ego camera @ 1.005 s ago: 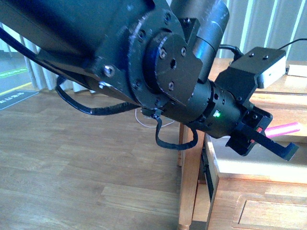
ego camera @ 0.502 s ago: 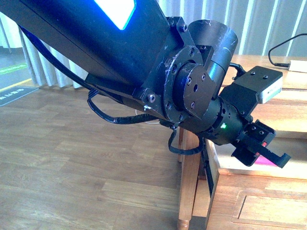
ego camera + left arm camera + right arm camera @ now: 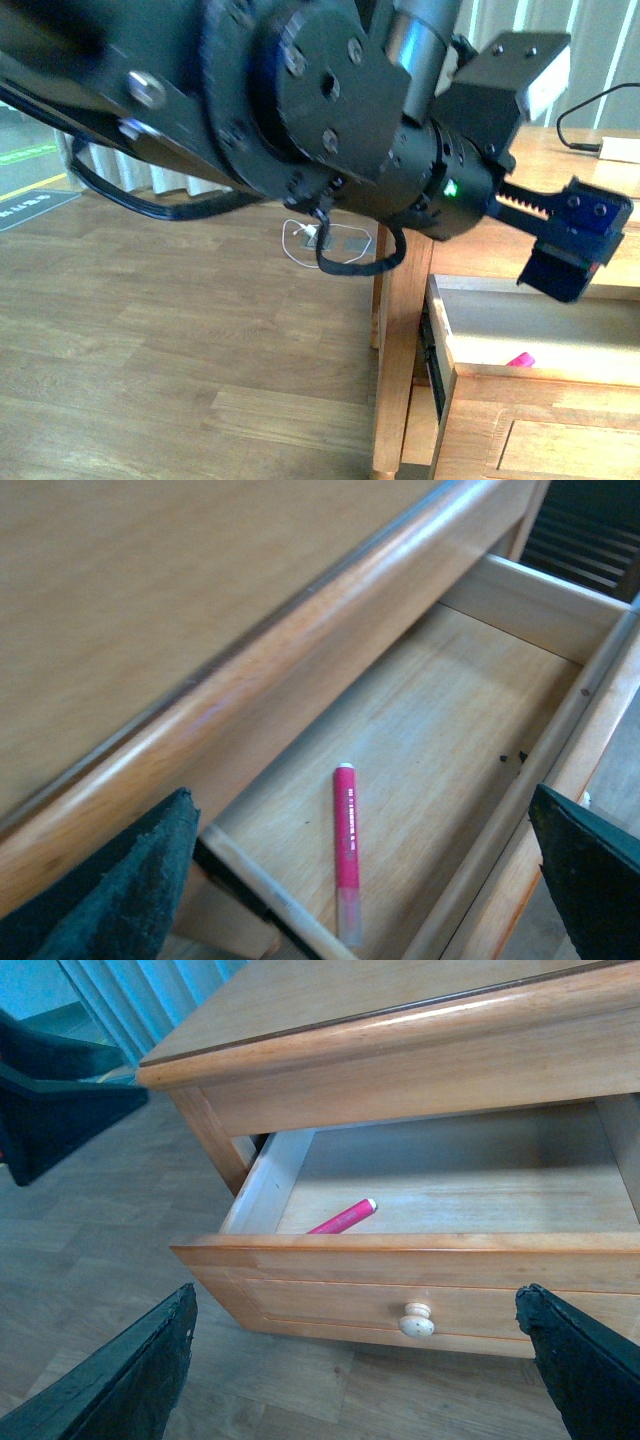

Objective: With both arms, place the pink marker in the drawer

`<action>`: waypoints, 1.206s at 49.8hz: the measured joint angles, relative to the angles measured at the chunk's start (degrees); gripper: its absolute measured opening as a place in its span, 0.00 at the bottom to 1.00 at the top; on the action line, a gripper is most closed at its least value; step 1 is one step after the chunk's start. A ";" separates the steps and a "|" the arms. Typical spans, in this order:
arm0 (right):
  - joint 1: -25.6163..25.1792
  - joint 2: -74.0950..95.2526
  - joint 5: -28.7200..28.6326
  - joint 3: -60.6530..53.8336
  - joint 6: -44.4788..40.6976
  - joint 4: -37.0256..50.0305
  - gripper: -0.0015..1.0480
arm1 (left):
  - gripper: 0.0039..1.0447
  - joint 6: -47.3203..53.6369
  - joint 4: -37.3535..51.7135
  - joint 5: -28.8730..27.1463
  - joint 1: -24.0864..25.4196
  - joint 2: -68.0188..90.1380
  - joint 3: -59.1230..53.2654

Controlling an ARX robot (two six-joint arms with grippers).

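Already done: the pink marker [image 3: 345, 852] lies flat on the pale floor of the drawer [image 3: 500, 1285], so I judge the placing itself finished.
Marker position: it is in the front corner of the drawer on the left arm's side, just behind the front panel [image 3: 540, 378] and near the side wall. Its pale cap end points toward that corner.
Left gripper [image 3: 574, 250]: its fingers are spread wide apart and hold nothing. It hangs above the open drawer, well clear of the marker and level with the edge of the surface [image 3: 470, 255].
Right gripper [image 3: 355, 1295]: it is also spread apart and empty. It faces the drawer front from outside, with the round knob [image 3: 417, 1320] between its fingers but not touched.
Left to do: the drawer stands pulled out. If the task counts closing it, that push is not yet made, and the right gripper looks best placed for it.
Change from a second ago: back then the marker was clamped in the left gripper, sticking out over the drawer.
Change from half a second ago: the gripper was down at the drawer's mouth, with pink showing beneath it. It has since let go and risen.
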 joint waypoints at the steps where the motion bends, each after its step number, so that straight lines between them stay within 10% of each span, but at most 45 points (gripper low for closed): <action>1: 0.00 0.00 0.00 0.00 0.00 0.00 0.92 | 0.94 0.00 0.17 -0.87 0.11 -0.68 -0.61; 20: 0.00 0.00 0.00 0.00 0.00 0.00 0.92 | 0.95 -7.21 7.89 -21.05 7.98 -32.79 -28.74; 35: 0.00 0.00 -0.02 0.00 0.00 0.00 0.92 | 0.95 -15.32 -7.26 -33.79 6.05 -70.79 -51.95; 52: 0.00 -0.02 -0.02 0.00 0.00 0.00 0.92 | 0.95 -20.85 -9.77 -34.62 8.22 -78.97 -56.61; 60: 0.00 -0.02 -0.02 0.00 0.00 0.00 0.92 | 0.70 -14.38 -4.66 -29.44 12.63 -82.77 -61.18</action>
